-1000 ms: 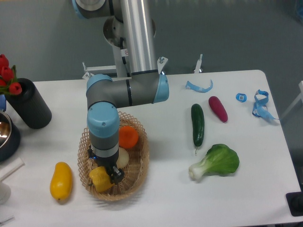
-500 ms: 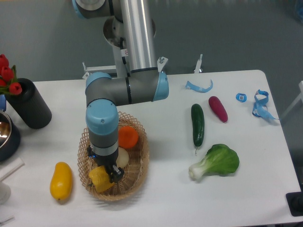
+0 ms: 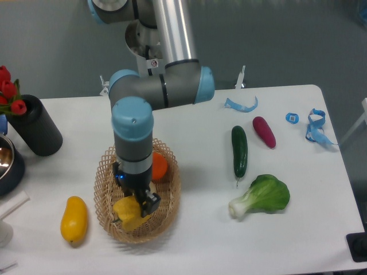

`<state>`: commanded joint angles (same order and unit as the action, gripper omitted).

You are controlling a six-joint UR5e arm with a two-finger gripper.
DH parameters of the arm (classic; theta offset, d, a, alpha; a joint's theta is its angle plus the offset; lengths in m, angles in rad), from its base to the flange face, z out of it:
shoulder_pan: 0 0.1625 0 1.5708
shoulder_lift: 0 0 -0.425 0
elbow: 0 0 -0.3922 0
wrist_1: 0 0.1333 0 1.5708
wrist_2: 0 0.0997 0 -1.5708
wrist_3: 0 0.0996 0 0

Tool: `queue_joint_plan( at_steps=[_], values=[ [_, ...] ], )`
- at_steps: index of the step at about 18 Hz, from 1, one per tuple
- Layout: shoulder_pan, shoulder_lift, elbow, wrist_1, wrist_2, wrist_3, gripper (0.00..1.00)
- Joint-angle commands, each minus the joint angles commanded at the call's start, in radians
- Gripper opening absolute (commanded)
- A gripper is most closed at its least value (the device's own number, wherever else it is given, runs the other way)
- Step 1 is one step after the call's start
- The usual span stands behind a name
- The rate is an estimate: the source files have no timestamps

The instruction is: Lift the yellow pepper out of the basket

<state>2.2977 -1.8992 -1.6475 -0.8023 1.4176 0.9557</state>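
The yellow pepper point(image 3: 128, 212) is blocky and golden-yellow, and it hangs between the fingers of my gripper point(image 3: 136, 207), which is shut on it. It sits over the front half of the tan wicker basket point(image 3: 102, 195), lifted a little above the basket floor. My arm's blue-capped wrist stands straight above it and hides the middle of the basket. An orange fruit point(image 3: 159, 166) shows in the basket behind the wrist.
A smooth elongated yellow fruit point(image 3: 74, 218) lies left of the basket. To the right lie a cucumber point(image 3: 239, 150), a purple vegetable point(image 3: 264, 131) and a green leafy cabbage point(image 3: 265, 195). A black cylinder with red tulips point(image 3: 35, 132) and a dark bowl point(image 3: 7, 163) stand at the left edge.
The gripper has risen with the yellow pepper held in it and shifted slightly right. The pale round ball is now mostly hidden behind the gripper.
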Motion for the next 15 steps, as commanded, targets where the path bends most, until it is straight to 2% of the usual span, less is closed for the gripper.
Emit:
queue_joint_plan(
  at_steps=[3,5,10,15],
  values=[
    [0.095,0.055,0.011,0.0,-0.1,-0.002,0.41],
    [0.155,0.074,0.043,0.0,-0.149,-0.008,0.41],
    [0.258,0.077,0.089,0.0,-0.255,-0.031,0.41],
    [0.301,0.077,0.106,0.0,-0.256,-0.025,0.4]
  ],
)
